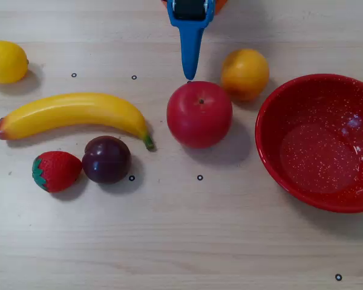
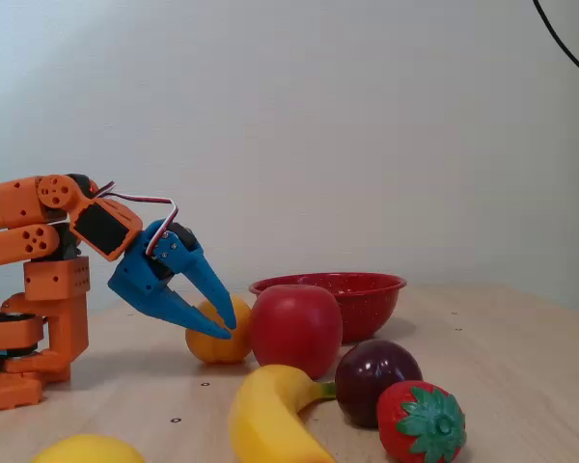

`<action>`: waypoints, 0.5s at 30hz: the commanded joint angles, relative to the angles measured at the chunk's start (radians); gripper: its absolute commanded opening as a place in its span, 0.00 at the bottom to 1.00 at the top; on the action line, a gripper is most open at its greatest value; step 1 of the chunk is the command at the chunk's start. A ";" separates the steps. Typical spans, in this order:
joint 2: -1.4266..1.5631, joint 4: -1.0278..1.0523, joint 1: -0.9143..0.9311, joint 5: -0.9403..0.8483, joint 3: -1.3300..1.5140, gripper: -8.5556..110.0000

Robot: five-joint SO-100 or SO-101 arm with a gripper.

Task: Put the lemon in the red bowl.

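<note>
The lemon (image 1: 7,61) lies alone at the far left of the table in the overhead view; only its top shows at the bottom left of the fixed view (image 2: 87,451). The red bowl (image 1: 290,103) stands empty at the right edge and shows behind the apple in the fixed view (image 2: 367,304). My blue gripper (image 1: 189,75) reaches in from the top, with its tip just above the red apple and left of the orange fruit. In the fixed view the gripper (image 2: 230,330) points down, fingertips together, holding nothing. It is far from the lemon.
A red apple (image 1: 199,113) sits mid-table with an orange fruit (image 1: 245,74) beside it. A banana (image 1: 72,115), a strawberry (image 1: 55,170) and a dark plum (image 1: 106,159) lie between the lemon and the bowl. The orange arm base (image 2: 39,318) stands at the left of the fixed view.
</note>
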 commanded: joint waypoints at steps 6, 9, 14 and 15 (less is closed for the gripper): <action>0.014 -0.002 0.038 0.031 0.003 0.07; 0.014 -0.002 0.038 0.029 0.003 0.07; 0.012 -0.002 0.035 0.021 0.003 0.07; 0.009 0.002 0.031 0.018 0.000 0.07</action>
